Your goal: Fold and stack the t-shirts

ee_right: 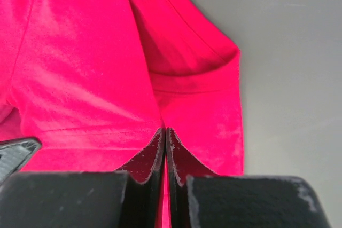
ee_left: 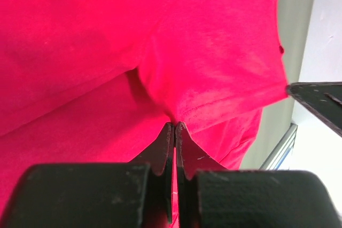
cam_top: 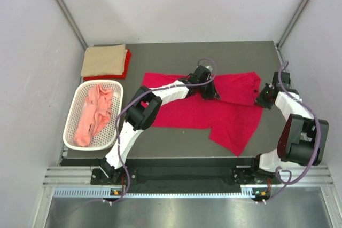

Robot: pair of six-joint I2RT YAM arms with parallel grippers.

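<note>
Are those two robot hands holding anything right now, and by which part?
Both grip the crimson t-shirt. The left hand is shut on a hemmed edge at its left end; the right hand is shut on a hemmed edge at its right end.

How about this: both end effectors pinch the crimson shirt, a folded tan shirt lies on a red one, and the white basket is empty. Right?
No. The white basket is not empty: the top external view shows a crumpled salmon pink shirt in it. The left end effector and right end effector do pinch the crimson shirt.
</note>
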